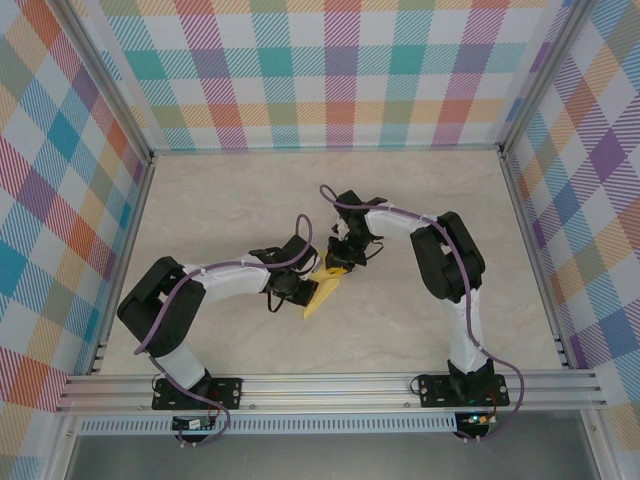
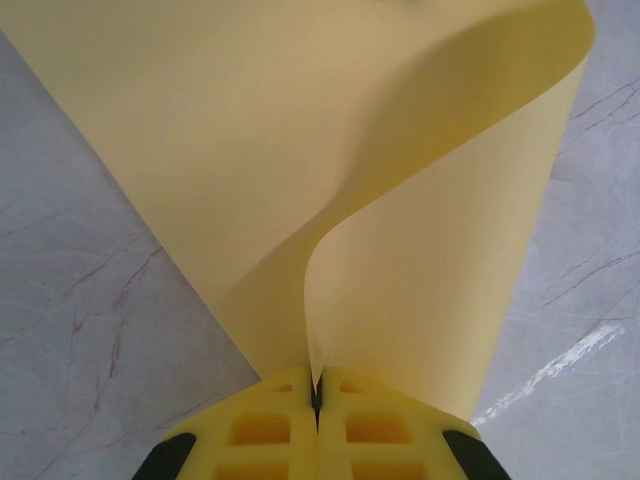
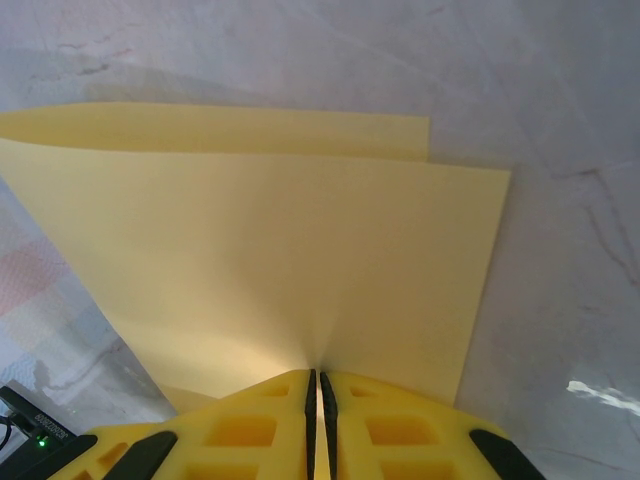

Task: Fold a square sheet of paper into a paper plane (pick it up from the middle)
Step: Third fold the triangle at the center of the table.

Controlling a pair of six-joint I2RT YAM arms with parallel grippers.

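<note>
The square sheet of paper (image 1: 322,293) is bright yellow and lies between my two grippers on the middle of the table. My left gripper (image 1: 300,283) is shut on one edge of it. In the left wrist view the square sheet of paper (image 2: 300,150) curls up and over from the left gripper (image 2: 317,388). My right gripper (image 1: 341,262) is part open at the opposite side. In the right wrist view the sheet (image 3: 280,250) lies doubled over, with a second layer behind, spreading away from the right gripper (image 3: 316,380). A paper plane is out of view.
The marble-patterned table (image 1: 420,200) is walled by checked panels (image 1: 330,70) at the back and both sides. An aluminium rail (image 1: 330,385) carrying both arm bases runs along the near edge. Bare tabletop surrounds the grippers.
</note>
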